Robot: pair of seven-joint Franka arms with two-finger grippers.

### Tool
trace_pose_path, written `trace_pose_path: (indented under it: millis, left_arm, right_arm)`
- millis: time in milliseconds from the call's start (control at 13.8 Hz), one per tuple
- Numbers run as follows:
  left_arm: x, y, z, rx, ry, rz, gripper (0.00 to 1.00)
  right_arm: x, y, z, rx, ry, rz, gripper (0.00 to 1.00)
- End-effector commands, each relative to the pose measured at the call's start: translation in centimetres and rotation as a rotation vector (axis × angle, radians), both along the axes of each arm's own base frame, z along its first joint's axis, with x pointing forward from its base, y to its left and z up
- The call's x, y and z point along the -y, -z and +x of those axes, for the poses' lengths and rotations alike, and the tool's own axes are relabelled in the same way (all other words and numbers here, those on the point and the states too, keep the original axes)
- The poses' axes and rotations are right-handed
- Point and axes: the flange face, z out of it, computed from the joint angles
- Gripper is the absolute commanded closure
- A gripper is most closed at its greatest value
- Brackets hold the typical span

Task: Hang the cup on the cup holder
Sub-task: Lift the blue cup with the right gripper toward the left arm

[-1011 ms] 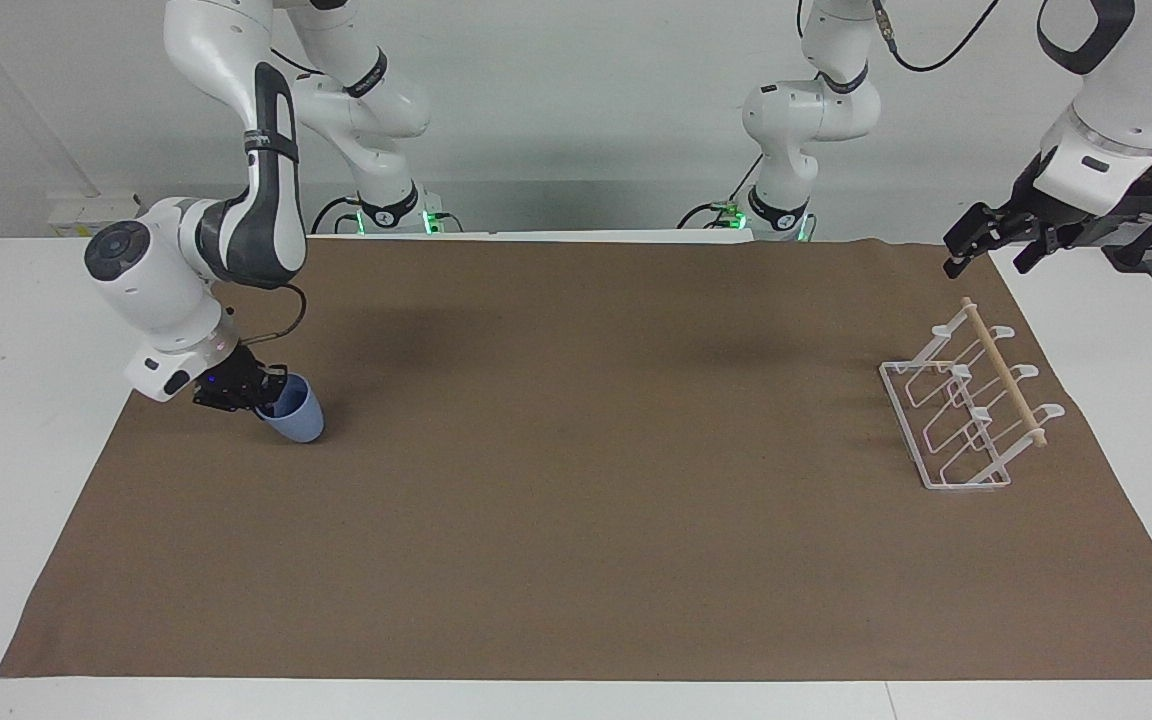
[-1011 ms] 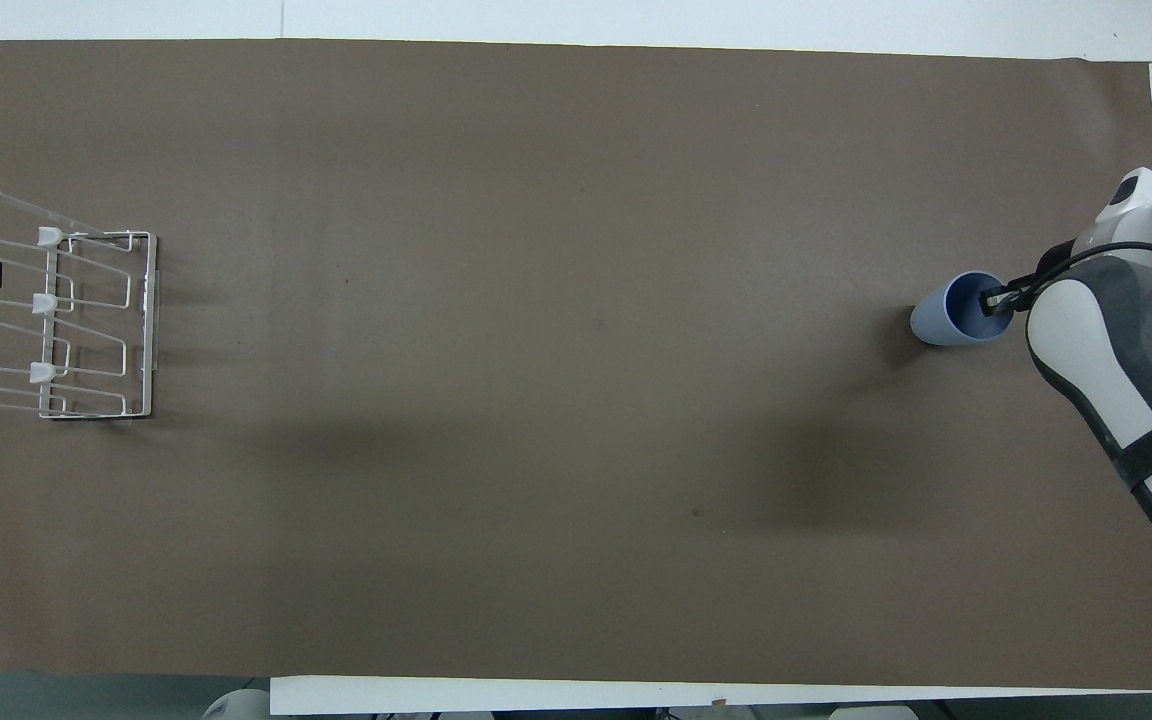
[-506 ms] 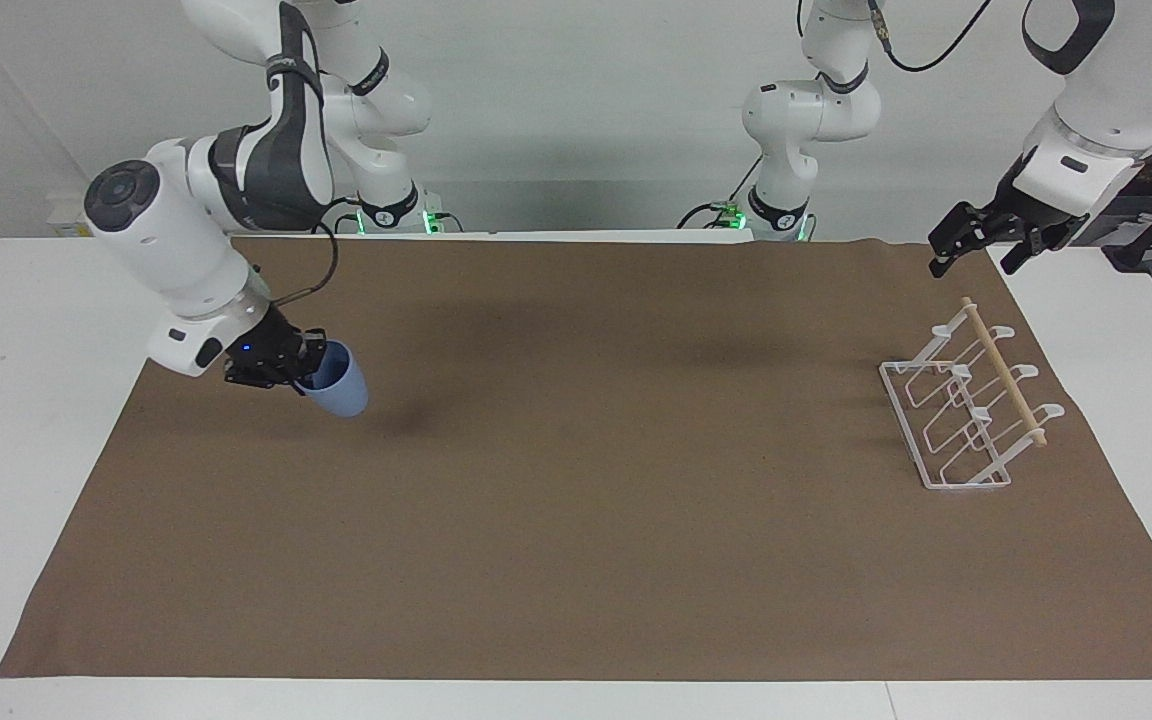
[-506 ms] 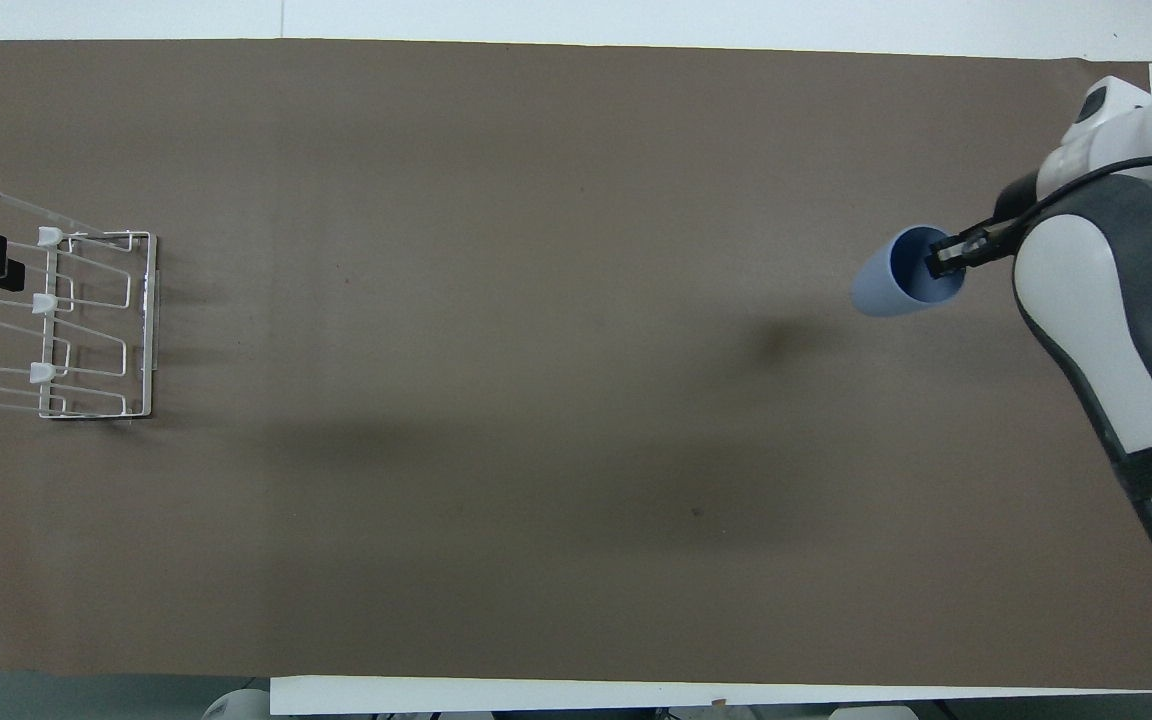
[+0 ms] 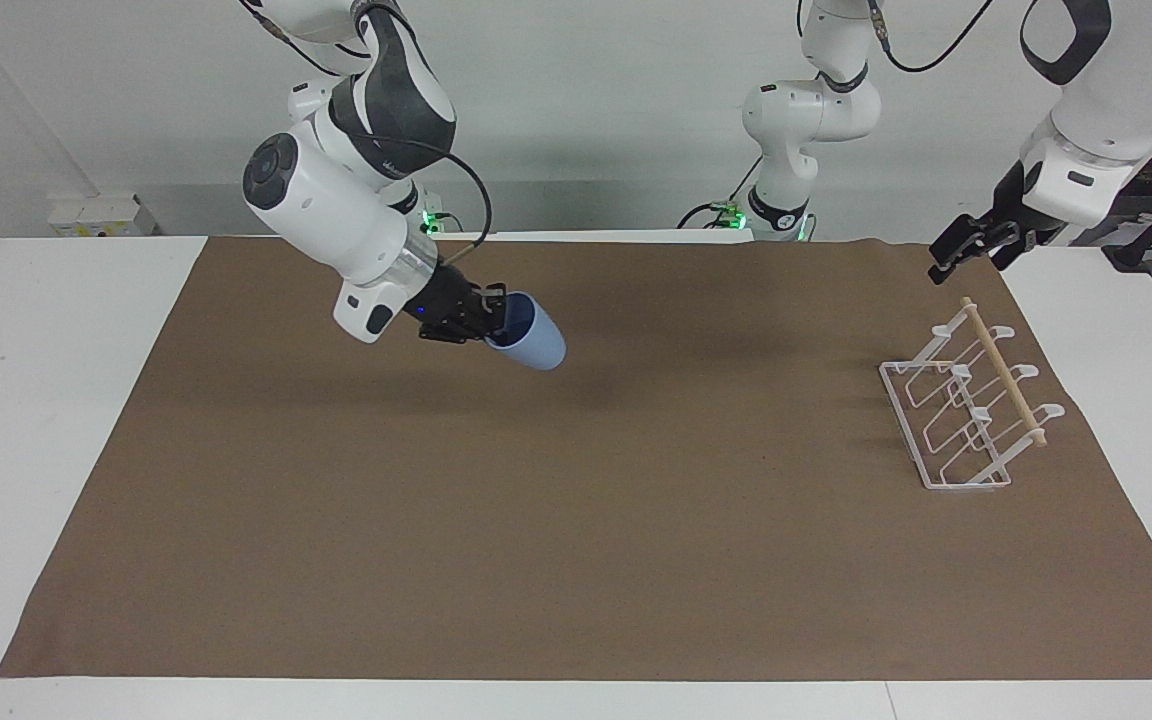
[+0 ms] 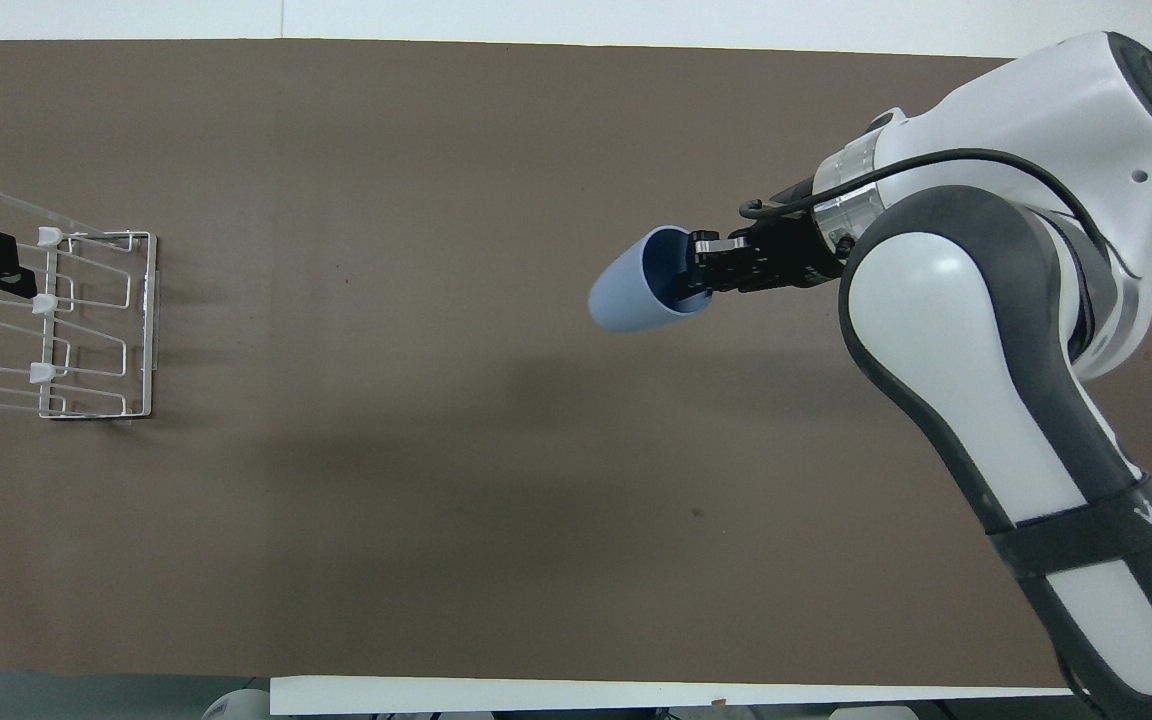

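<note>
Robotics lab, test bench setup. Two white arms (image 5: 356,200) on bases (image 5: 776,215) fixed at the edge of a white table (image 5: 46,400), status lights green, cables (image 5: 936,45) trailing overhead. Plain brown mat (image 5: 576,520) covers the work area. Bare pale wall (image 5: 586,100). No domestic furnishing visible.

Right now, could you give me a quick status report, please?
Right gripper shut on cup, airborne mid-mat. Left gripper waits above holder. Nothing between cup and holder.
</note>
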Motion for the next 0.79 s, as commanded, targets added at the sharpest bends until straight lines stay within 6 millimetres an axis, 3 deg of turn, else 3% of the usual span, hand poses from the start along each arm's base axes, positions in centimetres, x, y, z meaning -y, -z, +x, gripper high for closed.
trace_pose_path:
  millis: [0,217,506,722]
  left_arm:
    - [1.2,1.2,-1.0,-0.015,-0.182,-0.082,0.00]
    - [2.8,1.4,-0.3,-0.059,-0.501,-0.192,0.00]
    - [8.7,2.7,-0.8,-0.136,-0.803,-0.277,0.00]
    - [11.4,3.0,-1.5,-0.206,-0.987,-0.369,0.00]
  right_arm:
    - [-3.8,-0.6,-0.5,-0.059,0.083,0.108,1.00]
    - [-6.7,0.2,-1.9,-0.123,0.171,0.162,1.00]
    - [-9.1,0.7,-3.5,-0.210,0.221,0.182,1.00]
    - [-10.3,0.9,-4.0,-0.211,0.248,0.178,1.00]
